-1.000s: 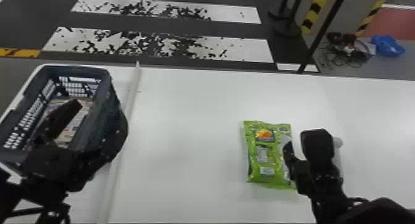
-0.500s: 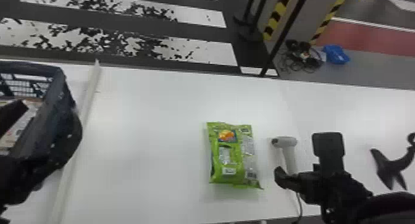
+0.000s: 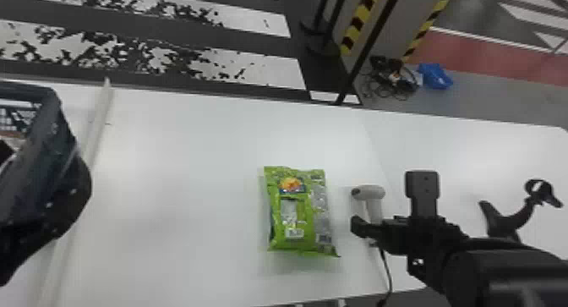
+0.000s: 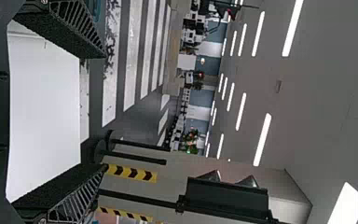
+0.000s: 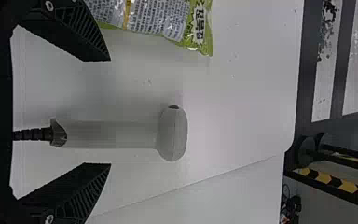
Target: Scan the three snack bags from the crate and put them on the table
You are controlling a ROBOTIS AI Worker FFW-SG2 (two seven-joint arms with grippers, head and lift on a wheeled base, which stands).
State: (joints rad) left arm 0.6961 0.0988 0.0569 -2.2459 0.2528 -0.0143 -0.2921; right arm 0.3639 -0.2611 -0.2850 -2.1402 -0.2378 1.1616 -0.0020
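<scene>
So the green plastic snack bag (image 3: 298, 213) is lying flat on the white table (image 3: 190, 200), just below and right of the middle of the head view. To its right, near it, there's a pale grey handheld scanner (image 3: 367, 193) with a dark cable (image 3: 385, 268) trailing off toward the bottom edge.

The right gripper (image 3: 380, 234), black, is over by the scanner at the lower right. Going by its wrist view, its fingers are spread wide with the scanner's handle lying in the gap, not touching either one.

Left gripper (image 3: 25, 238), also black, is way over at the lower left edge beside the dark blue-grey plastic crate (image 3: 50, 116). The left wrist view has those fingers spread wide too, just table, floor and the far room visible between them. The crate's cut off by the left edge, with something reddish-brown and white inside, can't tell what.

Long white strip (image 3: 99, 124) runs down the table between crate and bag. Some curvy black thing (image 3: 513, 219) is sitting far right, and there's a blue bundle (image 3: 435, 75) on the floor, upper right.
</scene>
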